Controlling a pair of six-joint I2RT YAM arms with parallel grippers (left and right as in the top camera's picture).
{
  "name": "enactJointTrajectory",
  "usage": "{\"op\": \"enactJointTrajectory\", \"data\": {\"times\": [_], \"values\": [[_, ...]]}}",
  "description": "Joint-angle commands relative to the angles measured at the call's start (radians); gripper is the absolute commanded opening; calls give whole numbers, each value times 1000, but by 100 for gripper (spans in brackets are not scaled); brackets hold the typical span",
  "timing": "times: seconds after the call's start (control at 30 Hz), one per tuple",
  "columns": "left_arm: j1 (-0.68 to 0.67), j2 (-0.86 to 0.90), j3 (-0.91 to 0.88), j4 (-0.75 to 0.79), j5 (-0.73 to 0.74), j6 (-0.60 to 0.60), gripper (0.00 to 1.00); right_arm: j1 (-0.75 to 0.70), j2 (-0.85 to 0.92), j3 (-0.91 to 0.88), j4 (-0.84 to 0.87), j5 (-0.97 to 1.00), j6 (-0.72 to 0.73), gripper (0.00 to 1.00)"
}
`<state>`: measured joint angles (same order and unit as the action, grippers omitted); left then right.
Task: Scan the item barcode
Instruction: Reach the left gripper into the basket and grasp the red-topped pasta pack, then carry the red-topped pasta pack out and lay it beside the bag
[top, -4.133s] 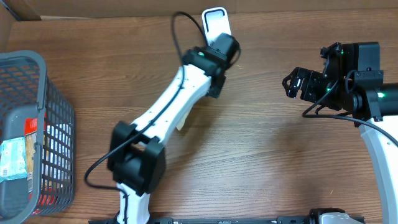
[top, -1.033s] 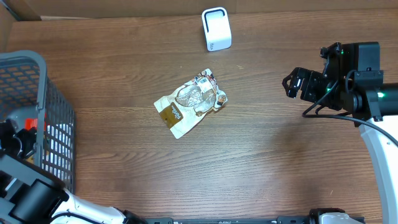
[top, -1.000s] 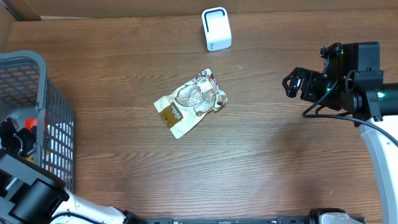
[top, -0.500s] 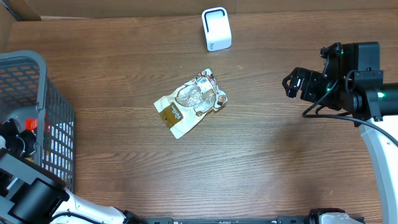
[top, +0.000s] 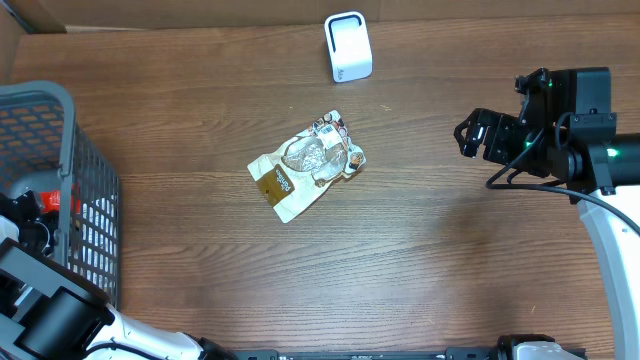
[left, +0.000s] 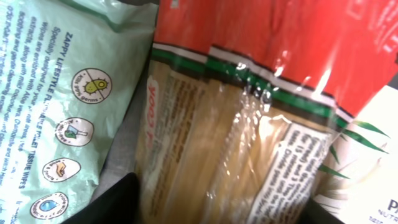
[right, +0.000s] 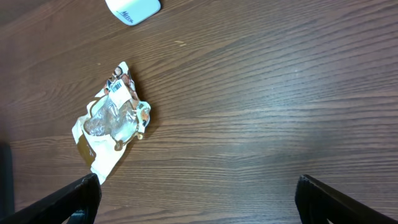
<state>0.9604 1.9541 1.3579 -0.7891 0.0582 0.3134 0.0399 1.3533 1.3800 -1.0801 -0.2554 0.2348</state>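
Two packs fill our left wrist view: a noodle pack (left: 249, 124) lying beside wipes (left: 62, 93) in the basket (top: 62, 98). Our left claw (left: 221, 208) straddles the noodles; gripped or not, we cannot tell. Meanwhile our right claw (right: 198, 194) hangs released. We judge this the pickup; next, lift it clear and show its barcode to the scanner (top: 348, 45).

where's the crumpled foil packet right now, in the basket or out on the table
Out. The foil packet lies on the wooden table, apart from the basket, not far from the white scanner.
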Motion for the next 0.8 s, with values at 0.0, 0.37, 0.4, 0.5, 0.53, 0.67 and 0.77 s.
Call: {"op": "enactJointTrajectory", "data": {"times": [0.0,0.37,0.4,0.5,0.53,0.67,0.77], "values": [[-13,37,-46,-30,21,-3,18,5,-3,29,4,0,-4,100],[-13,22,221,-258,20,-103,4,5,-3,29,4,0,-4,100],[-13,22,278,-294,21,-119,4,5,-3,29,4,0,-4,100],[-14,22,443,-395,55,-135,4,5,-3,29,4,0,-4,100],[-14,21,515,-438,98,-135,4,5,-3,29,4,0,-4,100],[-18,20,752,-558,196,-135,4,5,-3,29,4,0,-4,100],[-28,18,934,-623,251,-135,4,5,-3,29,4,0,-4,100]]}}
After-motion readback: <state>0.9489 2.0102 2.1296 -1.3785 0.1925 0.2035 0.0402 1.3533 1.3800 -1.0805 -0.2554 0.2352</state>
